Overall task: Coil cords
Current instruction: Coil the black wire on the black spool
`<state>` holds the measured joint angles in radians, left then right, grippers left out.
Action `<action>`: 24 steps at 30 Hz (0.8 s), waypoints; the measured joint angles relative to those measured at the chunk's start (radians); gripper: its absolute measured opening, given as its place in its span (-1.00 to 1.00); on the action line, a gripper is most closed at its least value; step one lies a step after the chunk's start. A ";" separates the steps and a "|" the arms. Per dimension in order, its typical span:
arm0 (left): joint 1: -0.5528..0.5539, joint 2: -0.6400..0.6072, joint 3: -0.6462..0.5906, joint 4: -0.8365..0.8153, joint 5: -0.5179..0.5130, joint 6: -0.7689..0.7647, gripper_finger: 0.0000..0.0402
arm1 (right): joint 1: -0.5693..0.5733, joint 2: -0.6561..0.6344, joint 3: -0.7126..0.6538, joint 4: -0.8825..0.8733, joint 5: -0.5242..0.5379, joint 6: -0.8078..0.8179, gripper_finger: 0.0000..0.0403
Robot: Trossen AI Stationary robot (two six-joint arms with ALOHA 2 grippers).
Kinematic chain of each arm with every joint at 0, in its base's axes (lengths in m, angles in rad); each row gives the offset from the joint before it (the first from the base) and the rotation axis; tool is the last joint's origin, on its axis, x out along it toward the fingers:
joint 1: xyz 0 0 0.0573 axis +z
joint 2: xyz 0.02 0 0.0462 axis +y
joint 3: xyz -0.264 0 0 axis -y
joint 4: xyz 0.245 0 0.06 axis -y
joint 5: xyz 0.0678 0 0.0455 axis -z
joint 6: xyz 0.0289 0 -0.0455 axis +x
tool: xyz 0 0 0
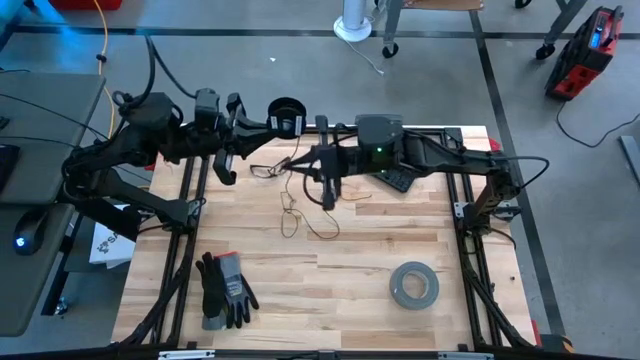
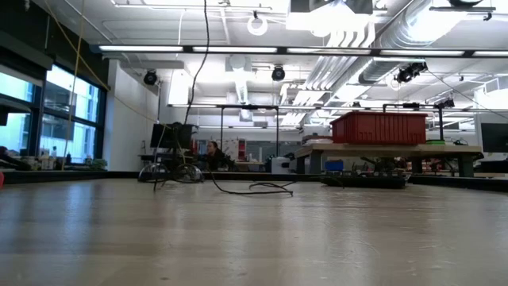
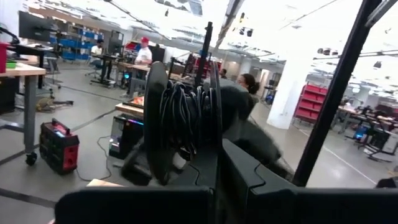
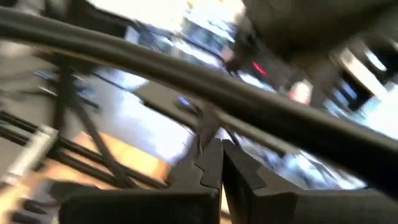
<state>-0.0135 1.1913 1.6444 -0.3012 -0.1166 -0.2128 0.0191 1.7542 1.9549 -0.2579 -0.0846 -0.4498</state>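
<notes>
Table (image 1: 300,300) far edge: left hand (image 1: 272,124) grips spool (image 1: 287,114) (cord (image 1: 295,205) trailing).

Wide open run across the middle of the desk (image 1: 330,280), bare wood from side to side. Near edge is pinched: gloves (image 1: 224,290) on the left, grey tape roll (image 1: 413,285) on the right, clear lane between them. Far end is crowded, both arms reach across it, and the thin cord (image 1: 295,205) trails loose over the boards there.
</notes>
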 joint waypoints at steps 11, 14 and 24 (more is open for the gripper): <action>0.021 -0.014 0.000 0.030 -0.051 0.050 -0.99 | 0.021 -0.002 0.000 -0.118 0.043 0.065 -1.00; 0.021 -0.023 0.000 0.028 -0.041 0.056 -0.99 | 0.019 -0.002 0.000 -0.103 0.153 0.109 -1.00; 0.021 -0.060 0.000 0.020 -0.050 0.080 -0.99 | 0.000 -0.050 0.001 -0.114 0.190 0.361 -0.59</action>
<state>0.0074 1.1312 1.6440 -0.2815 -0.1661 -0.1333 0.0189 1.7043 1.9554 -0.3718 0.1056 -0.0886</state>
